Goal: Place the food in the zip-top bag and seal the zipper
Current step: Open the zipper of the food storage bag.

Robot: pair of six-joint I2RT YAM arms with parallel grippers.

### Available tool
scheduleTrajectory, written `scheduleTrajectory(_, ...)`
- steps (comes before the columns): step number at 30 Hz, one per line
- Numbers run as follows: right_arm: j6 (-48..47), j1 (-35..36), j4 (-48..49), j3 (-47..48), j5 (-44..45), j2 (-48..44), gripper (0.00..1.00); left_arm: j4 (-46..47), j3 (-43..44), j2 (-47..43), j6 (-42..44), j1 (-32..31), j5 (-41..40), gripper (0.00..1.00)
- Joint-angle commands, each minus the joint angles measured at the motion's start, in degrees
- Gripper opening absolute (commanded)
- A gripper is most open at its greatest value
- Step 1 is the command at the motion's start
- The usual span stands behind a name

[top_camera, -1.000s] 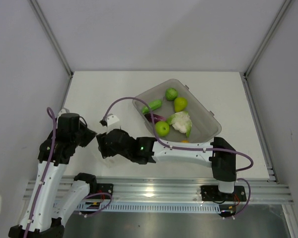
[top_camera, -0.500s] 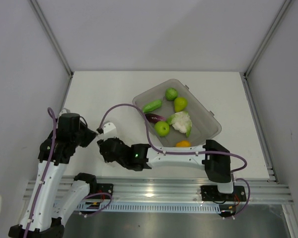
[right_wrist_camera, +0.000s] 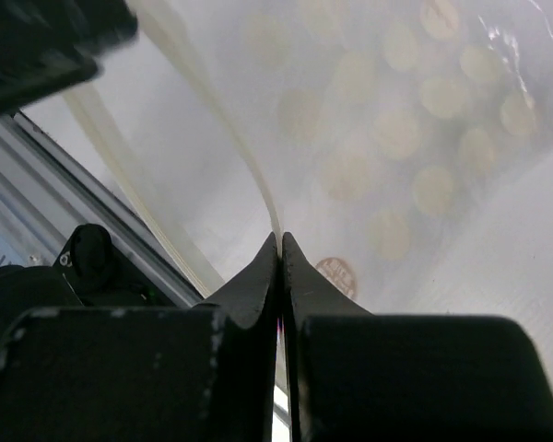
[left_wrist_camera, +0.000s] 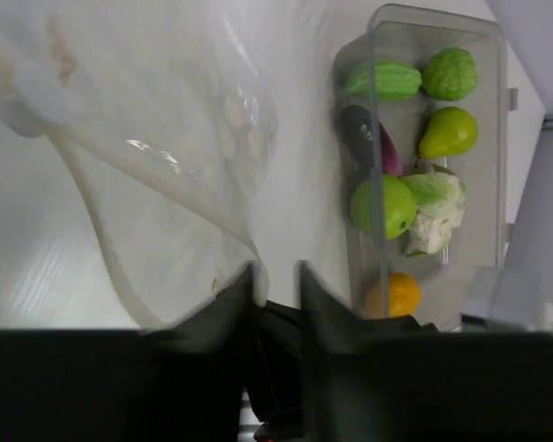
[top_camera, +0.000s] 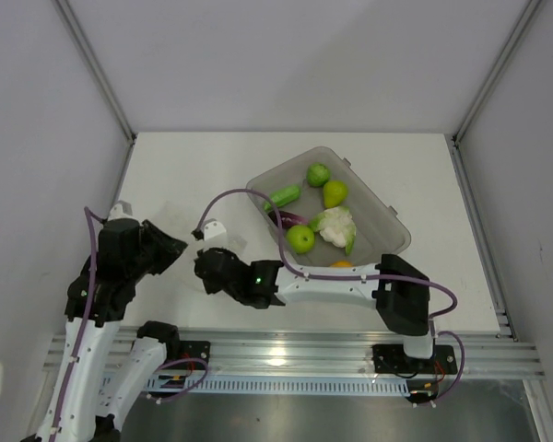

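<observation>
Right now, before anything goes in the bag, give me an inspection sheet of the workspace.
Surface: white table.
Job's things: food all in the grey bin; zip-top bag left of the bin, no food seen inside.
Clutter: nothing seen.
Hands: right hand shut on the bag's edge; left hand slightly open at that edge.
Cables: purple cable loops over the table from the right arm.
Surroundings: white walls; metal rail at the near edge.

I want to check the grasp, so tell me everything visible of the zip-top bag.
The zip-top bag is clear, glossy, crinkled plastic with faint pale round spots. Nothing shows inside it. It is held up by its edge above the white table, left of the grey bin. The shut right hand pinches its edge strip; the left hand, fingers slightly apart, sits at its edge.
</observation>
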Motion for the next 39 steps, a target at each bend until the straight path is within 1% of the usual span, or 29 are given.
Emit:
scheduleTrajectory(1, 2.68, -1.28, 2.41, -2.32, -3.57, -4.60, 0.00, 7.43, -0.53, -1.99, 5.47, -0.48, 5.66, 0.41)
scheduleTrajectory(2, 3.99, -1.72, 2.93, -2.77, -4.80, -5.05, 0.00, 8.57, -1.23, -2.52, 6.18, -0.48, 6.71, 0.73)
scheduleTrajectory(3, 4.61, -2.68, 3.02, -3.12, -5.69, -6.09, 0.00, 9.88, -1.67, -3.39, 6.62, -0.48, 7.24, 0.83)
scheduleTrajectory(5, 5.50, -3.39, 4.16, -4.61, -8.40, -7.07, 0.00, 11.12, -2.02, -6.03, 7.67, -0.48, 7.34, 0.99)
scheduleTrajectory(8, 7.34, -5.50, 4.34, -5.32, -12.18, -8.30, 0.00, 14.55, -2.46, -9.62, 11.09, -0.39, 8.83, 0.99)
scheduleTrajectory(10, 7.78, -6.82, 4.17, -5.32, -12.99, -9.00, 0.00, 14.12, -1.15, -10.86, 12.77, -0.48, 6.91, 1.00)
scheduleTrajectory(12, 8.92, -8.40, 3.55, -4.97, -15.70, -9.27, 0.00, 13.42, 0.52, -11.92, 14.09, -0.48, 5.59, 0.99)
scheduleTrajectory(16, 9.37, -11.92, 1.36, -2.43, -19.05, -9.80, 0.00, 10.69, 1.67, -13.15, 15.50, -0.48, 3.82, 0.93)
scheduleTrajectory(17, 9.37, -13.40, -0.21, -1.55, -19.66, -9.53, 0.00, 10.17, 1.49, -13.50, 15.68, -0.48, 4.08, 0.90)
scheduleTrajectory(20, 8.84, -15.78, -1.89, 1.09, -22.04, -8.92, 0.00, 9.28, 0.00, -15.17, 15.77, -0.48, 3.74, 0.85)
scheduleTrajectory(24, 7.79, -16.93, -2.78, 2.24, -23.10, -9.53, 0.00, 8.06, -2.89, -16.50, 15.77, -0.48, 2.59, 0.84)
scheduleTrajectory(27, 7.17, -16.58, -2.95, 2.33, -23.18, -10.14, 0.00, 8.49, -4.74, -14.83, 15.50, -0.48, 2.59, 0.86)
scheduleTrajectory(32, 7.08, -15.53, -3.30, 2.24, -22.48, -11.02, 0.00, 9.81, -6.50, -9.13, 15.33, -0.48, 2.68, 0.88)
scheduleTrajectory(34, 7.08, -14.83, -3.48, 2.24, -22.48, -11.38, 0.00, 10.25, -6.51, -7.36, 15.07, -0.48, 0.23, 0.88)
scheduleTrajectory(39, 6.20, -13.51, -3.57, 2.50, -21.43, -11.73, 0.00, 12.97, -6.16, -3.05, 14.71, -0.48, 1.19, 0.88)
